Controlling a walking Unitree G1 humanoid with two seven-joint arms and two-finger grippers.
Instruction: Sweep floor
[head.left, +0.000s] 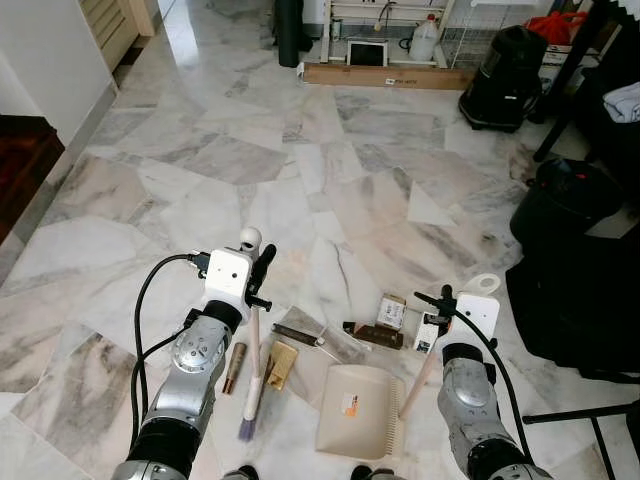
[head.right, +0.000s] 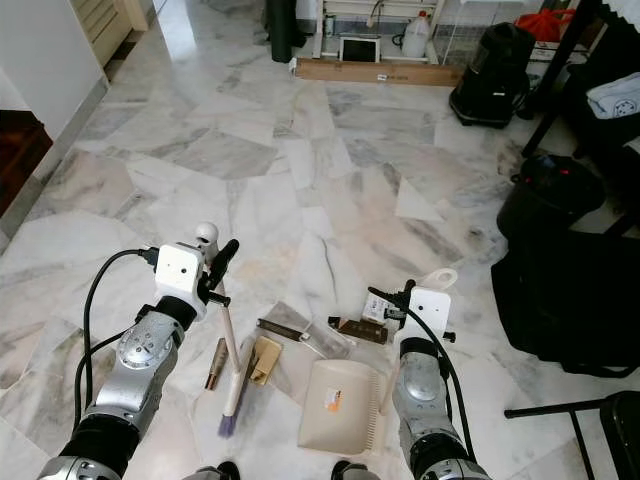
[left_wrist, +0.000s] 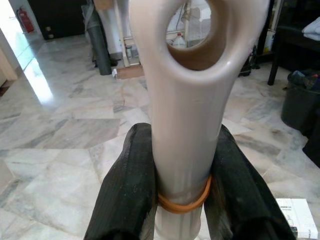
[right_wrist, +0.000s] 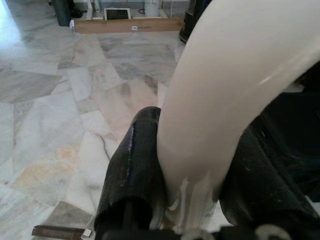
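- Polished marble floor (head.left: 300, 150) in grey and pink slabs, with litter lying just beyond the flat beige plastic dustpan (head.left: 355, 410).
- Left gripper (left_wrist: 180, 170): fingers pinching the cream broom handle (head.left: 252, 330); its purple bristle tip (head.left: 244, 430) rests on the floor left of the dustpan.
- Right gripper (right_wrist: 190, 170): fingers clamped on the dustpan's cream handle (head.left: 420, 380), which slopes up from the pan's right edge.
- Litter: brown tube (head.left: 235, 368), yellow wrapper (head.left: 280, 364), small cartons (head.left: 391, 312). Judged: the broom must stroke rightward, toward the pan mouth.
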